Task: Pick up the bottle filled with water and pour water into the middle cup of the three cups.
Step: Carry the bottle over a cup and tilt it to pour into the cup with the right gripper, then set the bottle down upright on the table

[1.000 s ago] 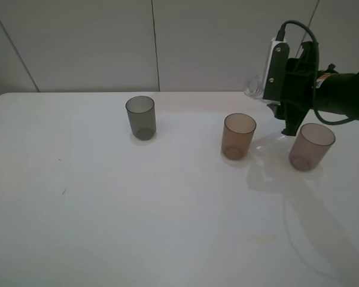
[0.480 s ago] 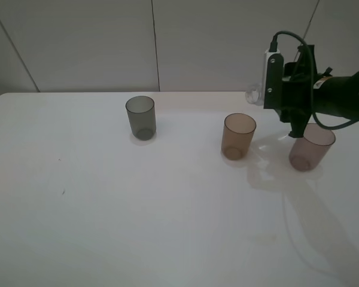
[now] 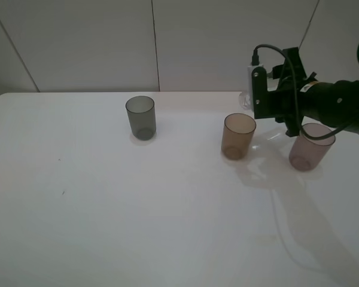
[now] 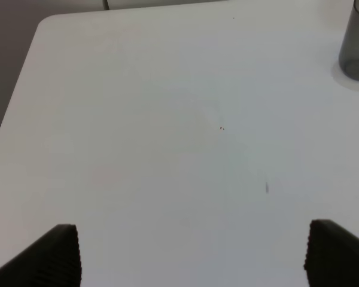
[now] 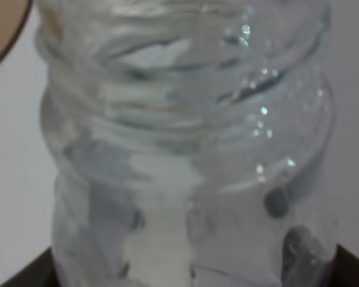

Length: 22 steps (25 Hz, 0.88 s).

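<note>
Exterior high view: on the white table (image 3: 107,209) the smoky grey cup (image 3: 140,117) stands well left of its mates. The left gripper (image 4: 197,257), seen only by its own wrist camera, hangs with fingers spread wide over bare tabletop, holding nothing. At centre-right the middle cup (image 3: 238,136), amber-brown, stands upright. Just right of it and above, the bottle (image 3: 246,99) is aloft, clamped about its body by the right gripper (image 3: 257,101), neck apparently leaning toward the amber rim. The mauve-pink cup (image 3: 311,146) stands farthest right. Capless, thin-walled and likely slick, the bottle will probably flex under a hard squeeze. A firm hold below the shoulders, clear of the threaded neck, looks safest.
</note>
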Available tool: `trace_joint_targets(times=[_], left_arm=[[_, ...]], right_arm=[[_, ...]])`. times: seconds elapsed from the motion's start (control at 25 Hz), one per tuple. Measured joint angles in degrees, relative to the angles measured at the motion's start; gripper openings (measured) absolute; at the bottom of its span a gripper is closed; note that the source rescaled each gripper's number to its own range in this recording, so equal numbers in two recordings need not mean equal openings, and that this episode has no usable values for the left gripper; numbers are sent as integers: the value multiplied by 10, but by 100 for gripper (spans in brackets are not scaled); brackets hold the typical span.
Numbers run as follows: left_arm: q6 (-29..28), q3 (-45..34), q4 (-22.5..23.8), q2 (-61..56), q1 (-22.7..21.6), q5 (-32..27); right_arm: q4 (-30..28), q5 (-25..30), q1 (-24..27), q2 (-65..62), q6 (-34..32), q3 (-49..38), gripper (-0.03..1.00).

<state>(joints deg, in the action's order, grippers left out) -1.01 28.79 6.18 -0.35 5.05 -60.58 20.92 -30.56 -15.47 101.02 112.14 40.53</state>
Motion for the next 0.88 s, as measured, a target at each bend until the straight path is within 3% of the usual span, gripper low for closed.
trace_joint_targets(times=[0.88], left_arm=[[0, 0, 0, 0, 0, 0]], right_arm=[[16, -34, -12, 1, 92, 0, 3]])
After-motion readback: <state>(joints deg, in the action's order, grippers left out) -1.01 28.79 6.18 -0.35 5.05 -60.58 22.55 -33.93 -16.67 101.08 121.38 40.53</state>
